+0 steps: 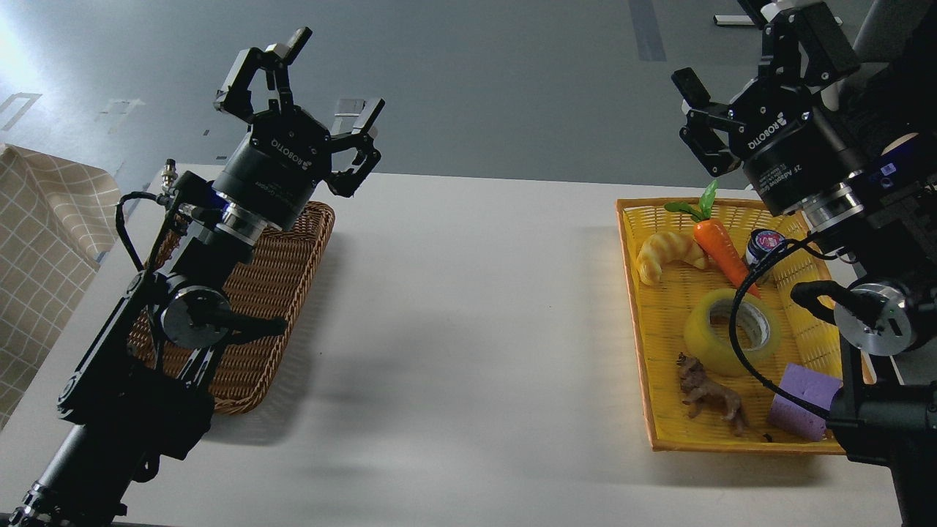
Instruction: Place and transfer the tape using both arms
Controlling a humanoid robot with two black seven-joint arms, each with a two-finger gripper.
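Note:
The tape [730, 331], a yellow translucent roll with a pale core, lies flat in the yellow basket [634, 293] on the right of the table. My right gripper [739, 80] hangs high above the basket's far end, open, with nothing in it. Raised over the far edge of the brown wicker basket [282, 293] on the left, my left gripper [307, 95] is open and empty too. Both grippers are well clear of the tape.
The yellow basket also holds a croissant [667, 255], a toy carrot [721, 245], a small dark jar [763, 245], a brown toy animal [710, 394] and a purple block [804, 401]. A checked cloth [44, 249] lies at the left edge. White tabletop [468, 329] spans between the baskets.

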